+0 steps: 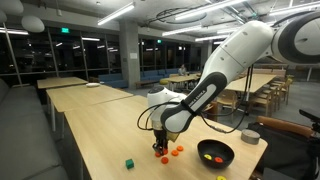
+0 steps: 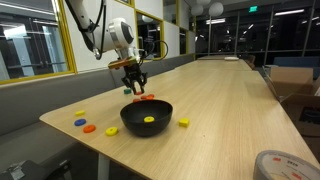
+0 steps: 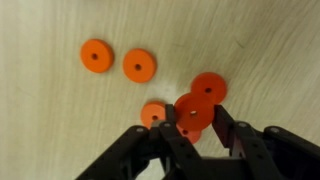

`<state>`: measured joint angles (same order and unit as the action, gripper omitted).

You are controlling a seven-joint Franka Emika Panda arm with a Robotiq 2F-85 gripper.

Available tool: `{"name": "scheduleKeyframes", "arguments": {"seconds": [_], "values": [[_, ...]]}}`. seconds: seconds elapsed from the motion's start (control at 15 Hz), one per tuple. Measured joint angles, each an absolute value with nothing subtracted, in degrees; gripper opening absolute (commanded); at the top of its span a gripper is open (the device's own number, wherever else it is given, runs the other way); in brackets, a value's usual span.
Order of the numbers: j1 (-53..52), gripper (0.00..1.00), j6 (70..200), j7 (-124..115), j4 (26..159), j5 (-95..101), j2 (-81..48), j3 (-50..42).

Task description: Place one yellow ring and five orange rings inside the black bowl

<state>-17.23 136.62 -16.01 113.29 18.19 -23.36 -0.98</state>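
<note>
Yellow ring (image 2: 148, 119): 1 inside black bowl (image 2: 146, 129).

Wrist view's bottom edge cuts off my end effector (image 3: 200, 122), whose fingers (image 3: 234, 136) cover part of the orange rings (image 3: 196, 106); in an exterior view I can't count those tiny rings (image 1: 170, 152)

txt: none legible | green lit sign (image 1: 62, 30) nr ceiling, ext. view: too small to read | green lit sign (image 2: 255, 8) up high, ext. view: blurred, unreadable
</note>
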Motion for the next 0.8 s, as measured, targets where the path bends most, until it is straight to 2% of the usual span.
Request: {"name": "scheduleKeyframes", "arguments": {"seconds": [0.4,0.8], "values": [[-16.2,0.18,126.9,-27.8,119.1,23.5,-15.1,-3.5],[-11.7,0.18,126.3,-36.9,129.0,23.6,-9.6,-3.5]]}}
